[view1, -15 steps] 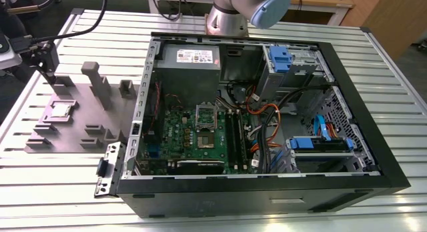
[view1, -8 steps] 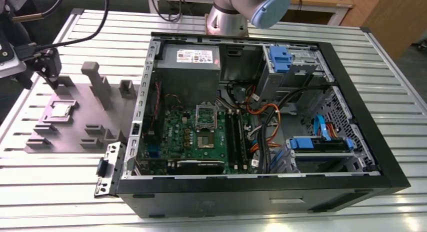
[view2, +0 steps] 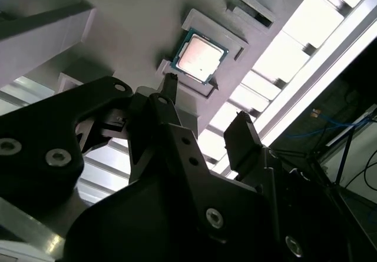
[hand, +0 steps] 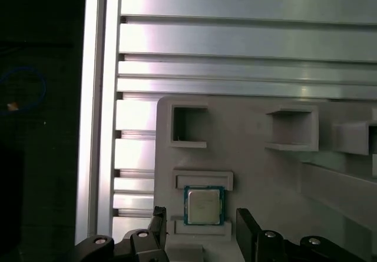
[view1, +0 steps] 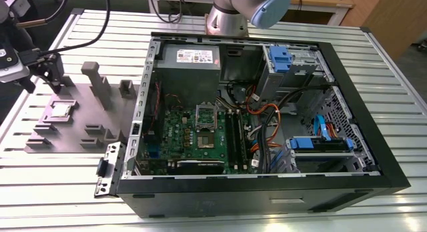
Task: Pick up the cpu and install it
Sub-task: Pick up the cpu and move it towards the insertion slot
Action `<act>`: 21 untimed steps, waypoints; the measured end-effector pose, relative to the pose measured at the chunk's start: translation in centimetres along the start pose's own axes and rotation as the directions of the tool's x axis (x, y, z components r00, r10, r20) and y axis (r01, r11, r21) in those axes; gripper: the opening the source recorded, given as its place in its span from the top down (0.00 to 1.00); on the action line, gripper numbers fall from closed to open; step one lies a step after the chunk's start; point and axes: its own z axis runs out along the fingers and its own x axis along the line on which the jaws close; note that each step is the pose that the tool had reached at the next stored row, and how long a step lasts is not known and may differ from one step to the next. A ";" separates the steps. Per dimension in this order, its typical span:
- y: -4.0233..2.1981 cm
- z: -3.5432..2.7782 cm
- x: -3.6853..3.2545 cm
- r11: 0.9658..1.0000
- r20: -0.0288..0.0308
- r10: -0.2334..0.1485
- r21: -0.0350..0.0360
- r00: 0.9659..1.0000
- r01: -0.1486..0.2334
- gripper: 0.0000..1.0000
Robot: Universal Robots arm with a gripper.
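The cpu (view1: pixel 61 110) is a small silver square chip lying flat in a recess of the grey moulded plate (view1: pixel 80 137), at the exterior view's left. Both wrist views show it, with its green rim: cpu (view2: pixel 199 59), cpu (hand: pixel 204 205). My gripper (view1: pixel 48 84) hangs just above the plate, a little beyond the chip, and it is open. Its black fingers (hand: pixel 247 229) stand to either side of the chip's line, apart from it, with nothing held. The gripper (view2: pixel 206 112) is well clear of the chip's top.
An open black computer case (view1: pixel 267 192) lies on the slatted aluminium table (view1: pixel 60 187), with a green motherboard (view1: pixel 193 142) and its socket (view1: pixel 205 114) inside. Upright blocks (view1: pixel 93 79) rise from the plate near the gripper. The arm's base (view1: pixel 230 17) stands behind the case.
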 end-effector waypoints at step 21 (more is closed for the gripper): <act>-0.44 2.84 -0.23 1.000 0.005 -0.010 0.001 1.000 0.010 0.41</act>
